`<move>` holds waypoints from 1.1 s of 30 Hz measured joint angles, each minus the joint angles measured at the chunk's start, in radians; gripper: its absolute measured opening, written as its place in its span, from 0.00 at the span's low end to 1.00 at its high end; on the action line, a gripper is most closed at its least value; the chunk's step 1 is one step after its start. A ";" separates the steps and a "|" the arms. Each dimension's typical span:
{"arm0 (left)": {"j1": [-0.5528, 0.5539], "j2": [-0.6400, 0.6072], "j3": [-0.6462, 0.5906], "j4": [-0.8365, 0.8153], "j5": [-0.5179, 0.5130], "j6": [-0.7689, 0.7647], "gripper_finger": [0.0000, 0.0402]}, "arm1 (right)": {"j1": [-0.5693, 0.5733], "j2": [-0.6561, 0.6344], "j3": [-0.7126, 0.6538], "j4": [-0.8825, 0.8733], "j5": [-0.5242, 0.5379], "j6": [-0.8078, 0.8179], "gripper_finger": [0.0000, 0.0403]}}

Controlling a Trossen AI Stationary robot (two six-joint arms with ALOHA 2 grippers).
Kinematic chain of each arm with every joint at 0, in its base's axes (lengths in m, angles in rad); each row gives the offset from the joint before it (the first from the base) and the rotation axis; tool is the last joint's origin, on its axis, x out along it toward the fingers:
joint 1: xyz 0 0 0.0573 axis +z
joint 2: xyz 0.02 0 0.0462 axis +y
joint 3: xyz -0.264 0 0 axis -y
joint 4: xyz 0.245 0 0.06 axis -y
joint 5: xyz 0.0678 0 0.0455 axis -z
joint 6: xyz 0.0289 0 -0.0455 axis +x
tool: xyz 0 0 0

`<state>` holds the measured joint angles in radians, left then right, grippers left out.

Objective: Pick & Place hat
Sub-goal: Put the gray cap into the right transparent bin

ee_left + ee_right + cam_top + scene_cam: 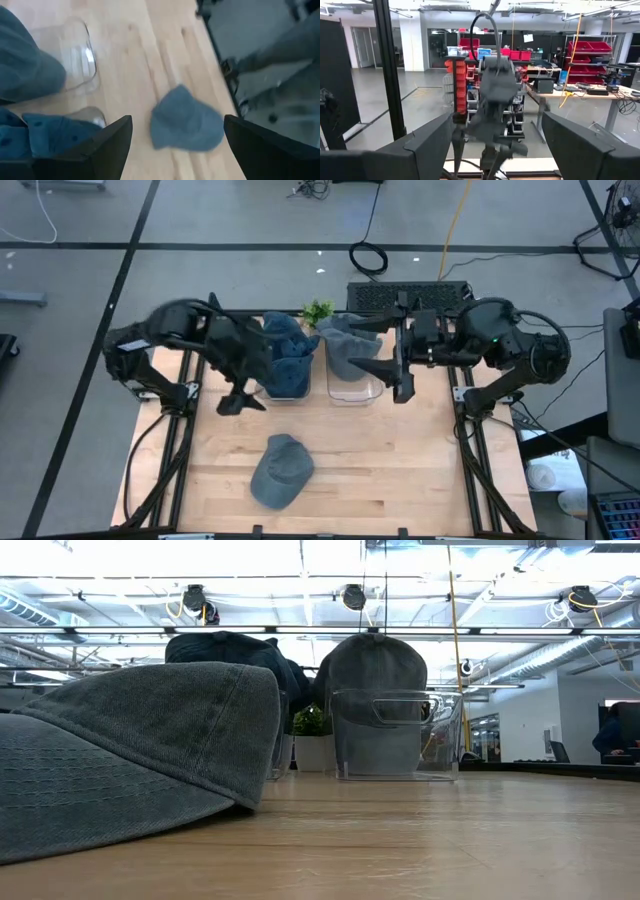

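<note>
Wooden table point(400, 470) fills the high view: one loose hat point(280, 471) lies near the front edge, two clear bins point(352, 385) stand at the far side, each stuffed with hats. My left gripper point(241, 399) and right gripper point(392, 368) hover open and empty beside the bins. From the low view, the hat point(130, 755) looks soft, light denim. From my left wrist, I judge the crown point(186, 124) best for pinching.

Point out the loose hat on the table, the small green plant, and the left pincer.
loose hat point(281, 471): high view, middle of its crown.
small green plant point(318, 311): high view, its leaves.
left pincer point(241, 401): high view, midway between its open fingertips.
</note>
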<state>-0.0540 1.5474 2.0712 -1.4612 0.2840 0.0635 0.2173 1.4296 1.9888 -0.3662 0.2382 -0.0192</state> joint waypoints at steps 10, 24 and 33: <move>-0.057 0.159 0.000 -0.109 -0.053 0.128 0.81 | -0.001 0.001 0.000 0.082 -0.004 -0.019 0.73; -0.132 0.350 0.000 -0.105 -0.029 0.294 0.81 | -0.001 -0.037 0.000 0.176 -0.015 -0.020 0.73; -0.151 0.448 0.000 -0.053 -0.027 0.346 0.81 | -0.001 -0.067 0.000 0.175 -0.031 -0.024 0.73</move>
<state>-0.2052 1.9952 2.0708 -1.5144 0.2572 0.4091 0.2161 1.3623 1.9887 -0.1909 0.2076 -0.0433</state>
